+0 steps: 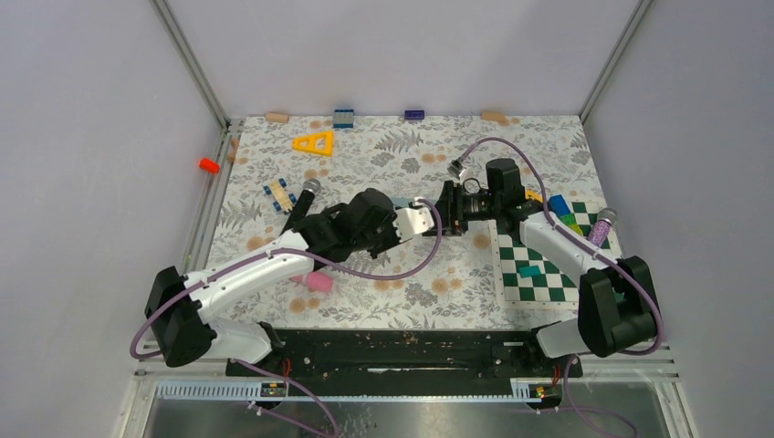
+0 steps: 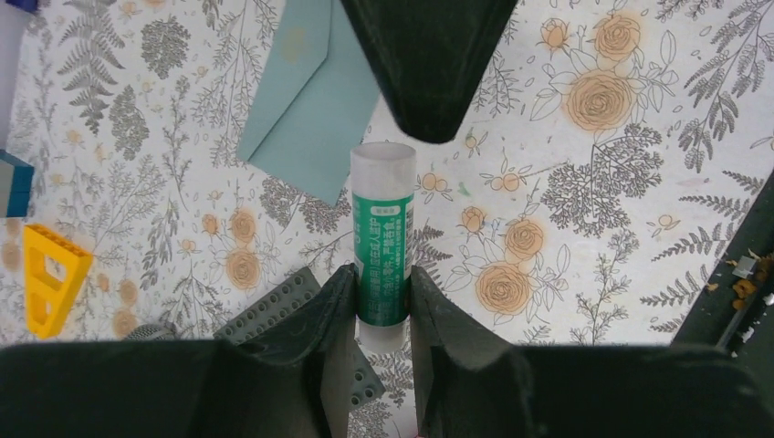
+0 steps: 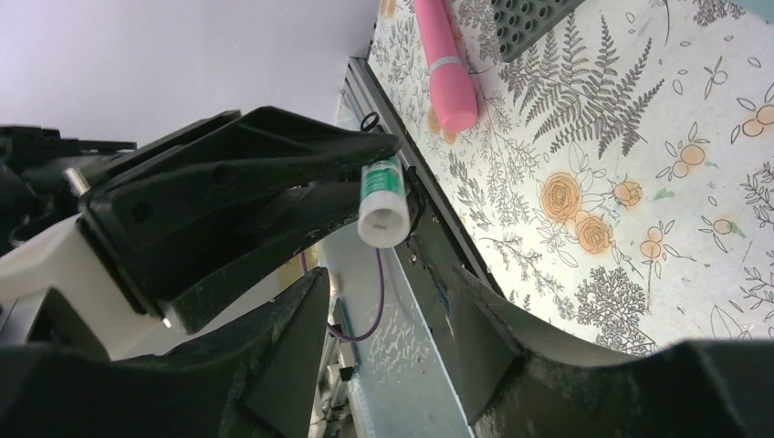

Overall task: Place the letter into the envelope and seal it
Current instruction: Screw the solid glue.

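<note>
Floral worktop (image 2: 593, 228), glue stick (image 2: 383, 237), envelope (image 2: 310, 100).
Glue stick is clamped in left gripper (image 2: 381, 292) near envelope; right gripper (image 3: 388, 278) is spread wide before its white end.

The teal-grey envelope (image 2: 306, 100) lies flat and askew on the floral table (image 2: 621, 274).

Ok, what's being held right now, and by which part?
Left gripper grips the glue stick near its base end; cap free. Right gripper holds nothing.
</note>
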Motion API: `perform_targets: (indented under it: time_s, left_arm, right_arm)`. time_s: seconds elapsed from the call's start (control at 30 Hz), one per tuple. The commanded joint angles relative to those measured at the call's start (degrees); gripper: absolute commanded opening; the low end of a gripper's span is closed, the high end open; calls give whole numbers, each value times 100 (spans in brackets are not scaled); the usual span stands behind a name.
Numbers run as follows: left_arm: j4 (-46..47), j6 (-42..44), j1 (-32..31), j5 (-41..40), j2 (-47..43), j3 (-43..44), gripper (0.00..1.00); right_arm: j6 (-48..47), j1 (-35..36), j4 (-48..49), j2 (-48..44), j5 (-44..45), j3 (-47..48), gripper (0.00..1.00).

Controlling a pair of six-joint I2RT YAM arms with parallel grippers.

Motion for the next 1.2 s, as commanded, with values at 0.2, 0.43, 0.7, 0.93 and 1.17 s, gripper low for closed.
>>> perform_targets:
  time_s: [0.2,0.43,0.7,0.93,1.17]
  left_arm:
    - [390,151,-215,-483,89,5,4]
    - [372,197,-332,-456,192,21,4]
    - [337,215,-370,-499,226,52,4]
    - [337,215,-371,-498,235,40,4]
    - [337,218,-374,-483,226,26,4]
  right_arm:
    - [860,-1,746,309,-189,-98,55]
    - [908,22,781,376,-145,-141,51]
    - [862,121,773,480,-164,-139,48]
    - [833,230,773,477,-206,-137,44]
    - [766,264,764,487,-238,-118,33]
